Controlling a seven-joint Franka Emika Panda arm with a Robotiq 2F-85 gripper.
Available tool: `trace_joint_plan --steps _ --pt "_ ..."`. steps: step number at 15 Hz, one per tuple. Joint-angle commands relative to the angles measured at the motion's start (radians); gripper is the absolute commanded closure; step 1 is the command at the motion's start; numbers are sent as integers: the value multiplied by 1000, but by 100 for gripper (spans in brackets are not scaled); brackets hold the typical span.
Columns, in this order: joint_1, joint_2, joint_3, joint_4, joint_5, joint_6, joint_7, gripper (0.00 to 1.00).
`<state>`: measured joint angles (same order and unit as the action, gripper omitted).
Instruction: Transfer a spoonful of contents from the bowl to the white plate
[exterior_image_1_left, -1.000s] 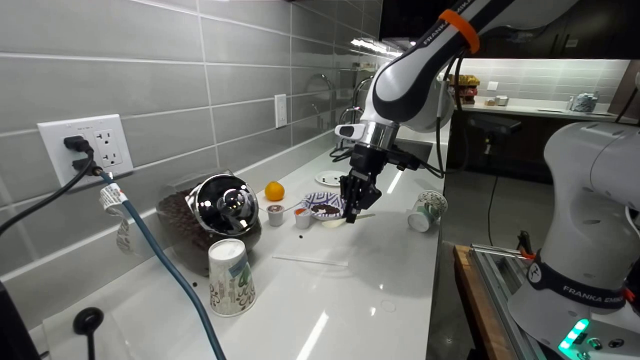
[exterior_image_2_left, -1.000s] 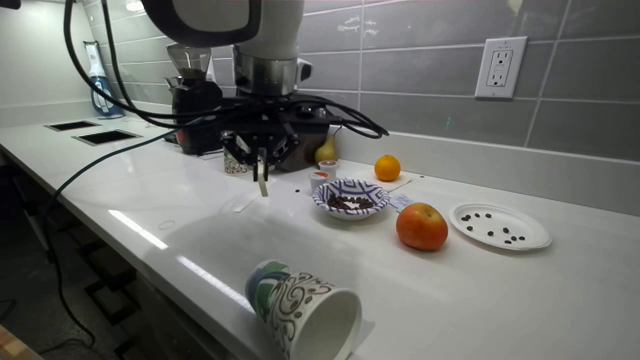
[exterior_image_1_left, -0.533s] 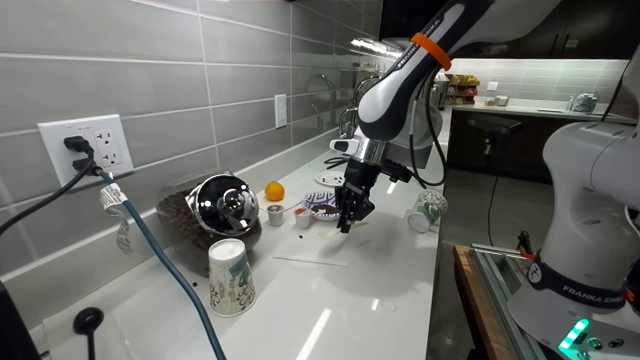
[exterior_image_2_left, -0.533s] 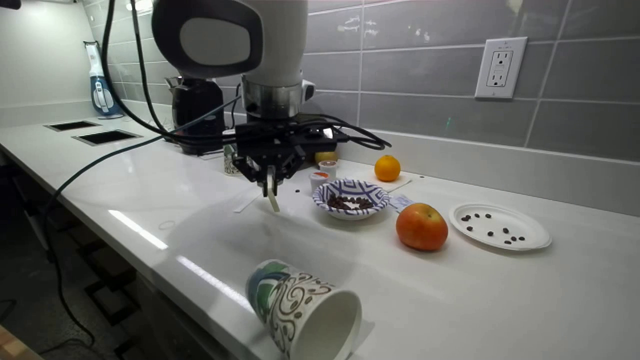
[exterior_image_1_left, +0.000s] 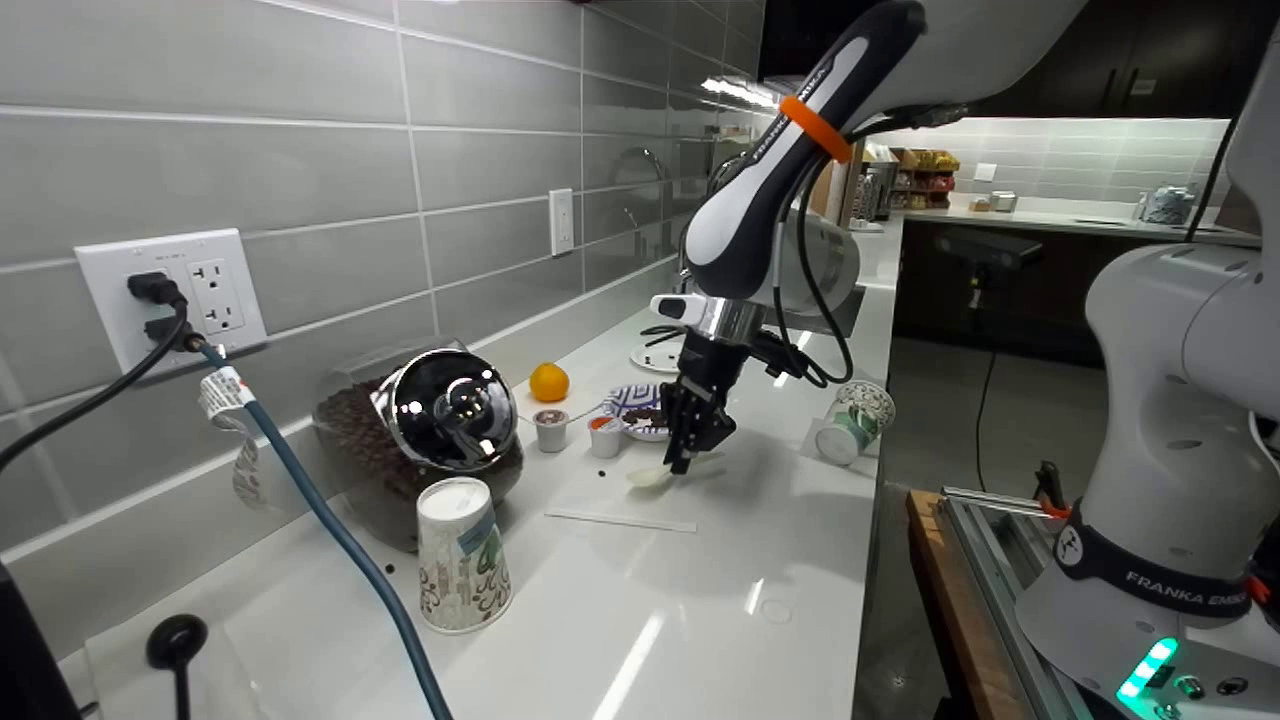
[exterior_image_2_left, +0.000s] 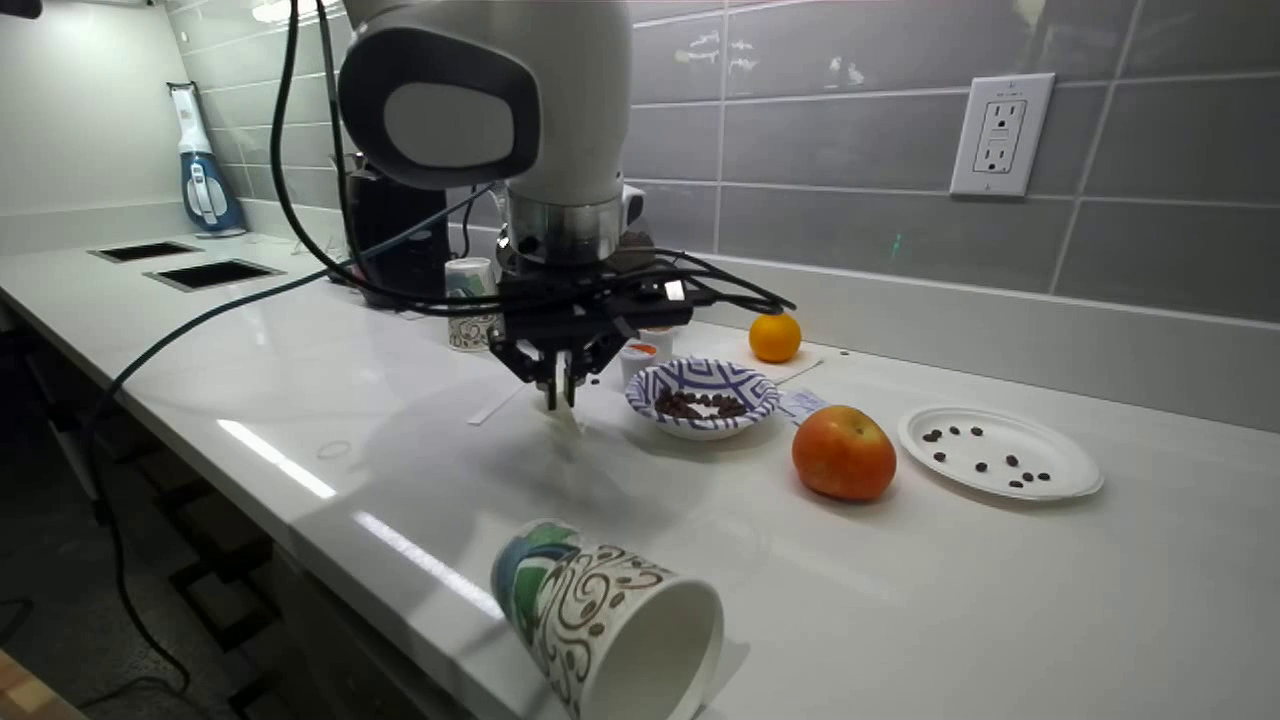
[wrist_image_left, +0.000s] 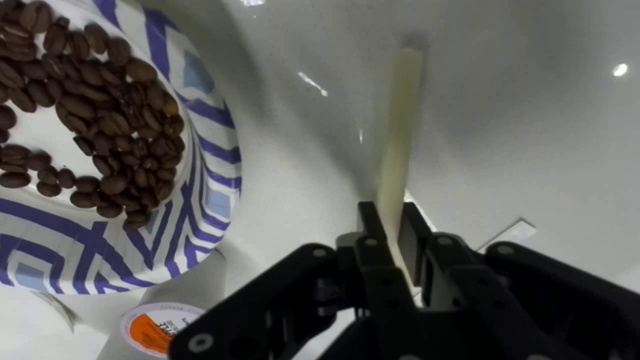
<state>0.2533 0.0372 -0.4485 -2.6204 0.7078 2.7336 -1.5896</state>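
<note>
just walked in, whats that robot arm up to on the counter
A robot gripper holds a pale spoon by its handle, down near the counter beside the patterned bowl. Coffee beans lie in the bowl, and a few dark beans are scattered on the white plate. The job is to move a spoonful from bowl to plate. No beans show on the spoon; whether it touches the counter is unclear.
</note>
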Motion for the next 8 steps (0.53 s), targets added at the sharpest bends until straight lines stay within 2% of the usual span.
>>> trace_joint_plan --steps 1,2,4,8 --pt "0 64 14 38 78 24 -73 96" --pt "0 71 16 42 85 24 -81 62" --pt "-1 73 15 44 72 23 -76 55" --pt "7 44 -6 37 -18 25 26 27"
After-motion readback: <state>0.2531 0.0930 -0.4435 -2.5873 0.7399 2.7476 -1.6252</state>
